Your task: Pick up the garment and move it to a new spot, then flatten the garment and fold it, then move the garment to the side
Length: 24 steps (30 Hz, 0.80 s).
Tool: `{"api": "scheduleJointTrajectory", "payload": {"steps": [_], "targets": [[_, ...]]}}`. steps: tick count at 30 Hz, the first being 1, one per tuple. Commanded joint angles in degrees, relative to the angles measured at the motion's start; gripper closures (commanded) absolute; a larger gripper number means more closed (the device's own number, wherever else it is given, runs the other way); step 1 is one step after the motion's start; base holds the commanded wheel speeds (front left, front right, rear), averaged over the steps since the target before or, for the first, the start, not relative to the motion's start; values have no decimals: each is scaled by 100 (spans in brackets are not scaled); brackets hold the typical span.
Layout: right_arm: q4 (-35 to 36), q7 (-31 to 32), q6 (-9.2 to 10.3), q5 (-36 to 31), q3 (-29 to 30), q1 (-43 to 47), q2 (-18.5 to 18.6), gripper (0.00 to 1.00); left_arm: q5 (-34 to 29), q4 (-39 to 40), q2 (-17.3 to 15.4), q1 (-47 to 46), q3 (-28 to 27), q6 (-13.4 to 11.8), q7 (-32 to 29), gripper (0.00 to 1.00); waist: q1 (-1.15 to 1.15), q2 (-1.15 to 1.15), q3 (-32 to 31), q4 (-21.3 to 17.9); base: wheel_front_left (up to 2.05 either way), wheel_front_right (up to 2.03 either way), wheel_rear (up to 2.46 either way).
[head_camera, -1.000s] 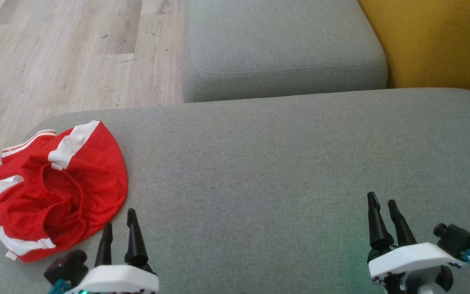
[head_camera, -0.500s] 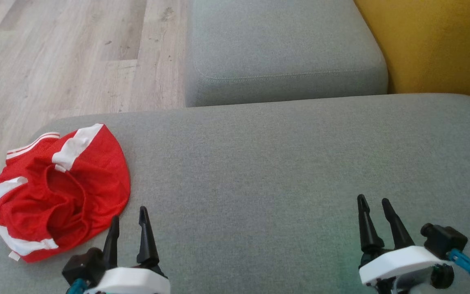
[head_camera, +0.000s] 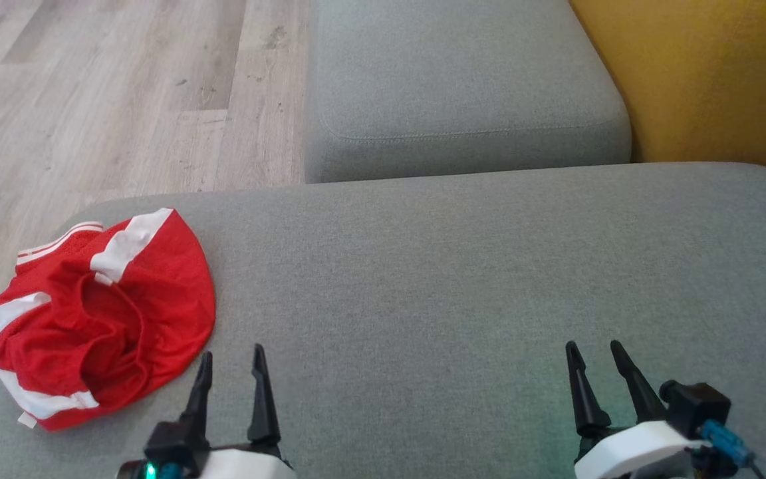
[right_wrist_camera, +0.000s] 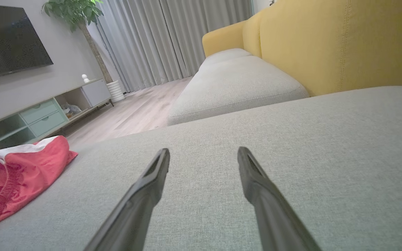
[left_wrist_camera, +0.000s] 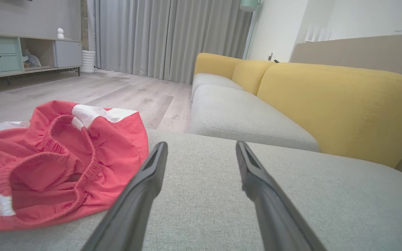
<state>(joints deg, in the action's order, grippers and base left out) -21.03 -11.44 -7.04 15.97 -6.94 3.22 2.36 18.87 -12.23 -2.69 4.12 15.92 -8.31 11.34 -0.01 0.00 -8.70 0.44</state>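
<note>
Left gripper (head_camera: 232, 352): at the near edge of the grey seat cushion (head_camera: 463, 266), fingers spread apart, nothing between them.
Right gripper (head_camera: 592, 344): same near edge, well off to the right, fingers likewise spread and empty.
Garment (head_camera: 104, 319): red with white bands, crumpled in a heap on the cushion's left end, near the left gripper and to its left, untouched.
Farther back: second grey cushion (head_camera: 456, 80); yellow backrest (head_camera: 709, 73) at right; pale wood floor (head_camera: 90, 100) at left.
</note>
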Motion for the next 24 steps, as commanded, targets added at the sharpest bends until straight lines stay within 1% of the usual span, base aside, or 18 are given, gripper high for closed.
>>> {"api": "scheduleJointTrajectory", "payload": {"steps": [1,11,17,24], "targets": [[165,-90,-39,-187,-135,-183,47,0,-179,159,-15,-143,-77,-57,102,0,1,0,-12,-1,0,0,0],[173,-259,-43,-909,-163,-90,50,0,-715,-58,-18,-82,69,-170,269,0,1,0,-120,-5,0,0,0],[185,-356,-45,-1319,-221,-59,52,0,-1089,-107,-19,-62,150,-342,366,0,1,0,-157,-18,0,0,0],[194,-356,-45,-1295,-222,-27,52,0,-1034,-188,-19,-35,130,-391,366,0,1,0,-184,-41,0,0,0]]}}
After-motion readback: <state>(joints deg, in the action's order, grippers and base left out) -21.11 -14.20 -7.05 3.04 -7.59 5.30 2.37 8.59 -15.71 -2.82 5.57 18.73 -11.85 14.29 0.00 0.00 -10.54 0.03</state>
